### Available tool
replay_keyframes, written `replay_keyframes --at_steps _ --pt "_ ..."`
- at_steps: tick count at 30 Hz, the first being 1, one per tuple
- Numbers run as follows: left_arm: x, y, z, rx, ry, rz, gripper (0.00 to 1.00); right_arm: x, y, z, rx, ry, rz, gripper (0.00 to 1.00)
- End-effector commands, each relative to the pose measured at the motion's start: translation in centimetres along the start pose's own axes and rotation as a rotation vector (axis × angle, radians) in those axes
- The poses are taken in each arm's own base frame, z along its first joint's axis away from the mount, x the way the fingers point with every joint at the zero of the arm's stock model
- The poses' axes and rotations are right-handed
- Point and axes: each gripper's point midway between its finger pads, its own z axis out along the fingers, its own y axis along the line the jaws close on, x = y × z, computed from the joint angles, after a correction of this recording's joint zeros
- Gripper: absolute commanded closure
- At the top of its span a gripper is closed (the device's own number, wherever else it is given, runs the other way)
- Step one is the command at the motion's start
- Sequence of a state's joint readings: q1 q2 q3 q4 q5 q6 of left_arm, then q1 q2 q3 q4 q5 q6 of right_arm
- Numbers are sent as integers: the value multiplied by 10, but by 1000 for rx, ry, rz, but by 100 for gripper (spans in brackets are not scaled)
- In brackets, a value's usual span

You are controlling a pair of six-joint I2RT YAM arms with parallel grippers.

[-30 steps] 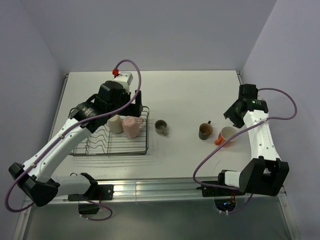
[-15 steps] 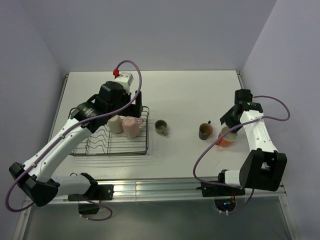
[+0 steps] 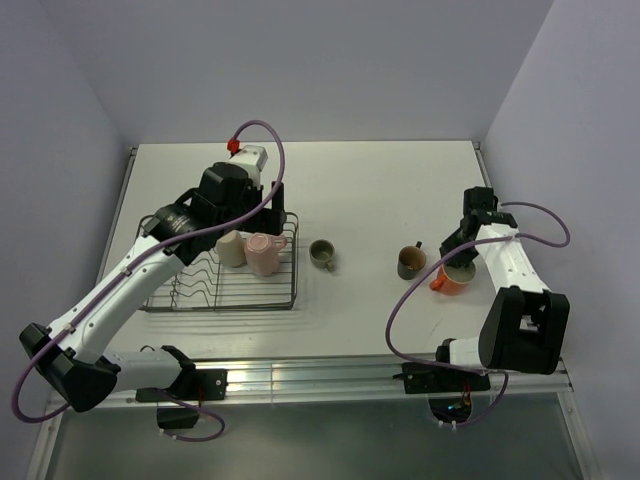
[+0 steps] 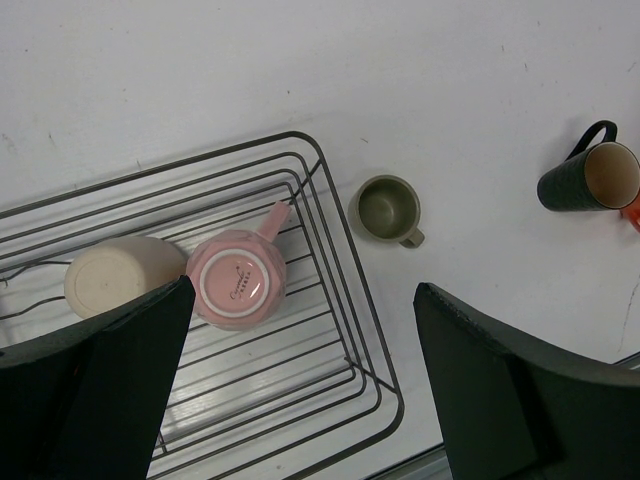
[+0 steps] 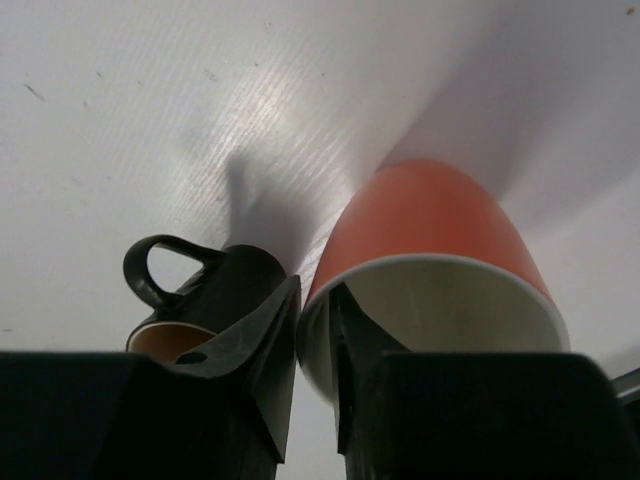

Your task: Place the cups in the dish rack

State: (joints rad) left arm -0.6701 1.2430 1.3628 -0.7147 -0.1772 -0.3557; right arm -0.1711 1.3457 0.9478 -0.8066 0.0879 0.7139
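Now the right gripper (image 5: 315, 300) pinches the orange mug (image 5: 430, 230) by its rim, near the right edge of the bench (image 3: 380, 180). It should lift straight up so it misses the brown mug (image 5: 215, 290). The left gripper (image 4: 305, 370) hangs wide apart.

Colours we see
A pink mug (image 4: 238, 287), beige tumbler (image 4: 115, 277), dark wire rack (image 4: 340, 230), olive-green cup (image 4: 385, 208), dark brown mug (image 4: 585, 180), orange mug (image 5: 430, 230), pale inside.

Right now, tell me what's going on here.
Cups are being loaded into the dish rack. The beige tumbler and pink mug sit upside down in it, with the left claw open above them. The right claw straddles the orange mug at its rim; whether it grips is unclear. The dark brown mug and olive-green cup stand on the table.
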Motion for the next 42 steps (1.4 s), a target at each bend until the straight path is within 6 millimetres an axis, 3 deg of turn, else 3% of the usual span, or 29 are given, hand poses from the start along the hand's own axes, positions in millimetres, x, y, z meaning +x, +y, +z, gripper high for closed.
replay_keyframes --at_steps 1,2,3,8,11,17,20,23,30,31,32,33,34,35,36,37,41,42 --pt "-4 -5 5 19 -17 16 1 -11 3 3 -9 -54 29 77" --pt "-4 -5 5 18 -15 19 1 -12 2 3 -7 -60 34 94" --pt "-4 -4 5 17 -15 17 1 -12 0 3 1 -63 34 100" --pt "-3 -4 7 14 -11 17 1 -23 -10 -15 15 -150 53 100" --pt "-3 -5 8 12 -7 18 1 -37 -12 -43 4 -231 67 100" --pt "-9 -6 3 23 -34 13 1 -55 13 -101 -167 -317 52 100" --pt "-17 -11 -5 51 -66 6 1 -61 44 -142 -294 -376 2 100" --pt "-28 -13 -15 69 -106 -11 1 -53 80 -174 -424 -399 -63 100" --pt "-57 -19 -41 183 -157 -94 1 7 194 -250 -929 -318 -282 100" --pt "-64 -5 -40 183 -166 -130 1 12 203 -257 -976 -311 -294 100" --pt "-64 -16 -49 292 -149 -148 1 24 219 -274 -1090 -285 -319 100" --pt "-72 -18 -55 348 -180 -161 1 29 228 -279 -1142 -268 -327 100" --pt "-80 -5 -58 363 -202 -193 1 34 235 -284 -1188 -248 -333 100" --pt "-80 -4 -62 406 -201 -230 1 36 247 -299 -1280 -252 -332 100" --pt "-84 -14 -71 512 -203 -227 1 51 255 -306 -1340 -202 -368 100" --pt "-88 -3 -72 521 -215 -254 1 56 260 -312 -1381 -185 -380 100" --pt "-79 -9 -72 725 -177 -356 1 81 280 -358 -1647 -91 -423 100" --pt "-79 -12 -74 766 -184 -363 1 88 286 -359 -1668 -64 -437 100"
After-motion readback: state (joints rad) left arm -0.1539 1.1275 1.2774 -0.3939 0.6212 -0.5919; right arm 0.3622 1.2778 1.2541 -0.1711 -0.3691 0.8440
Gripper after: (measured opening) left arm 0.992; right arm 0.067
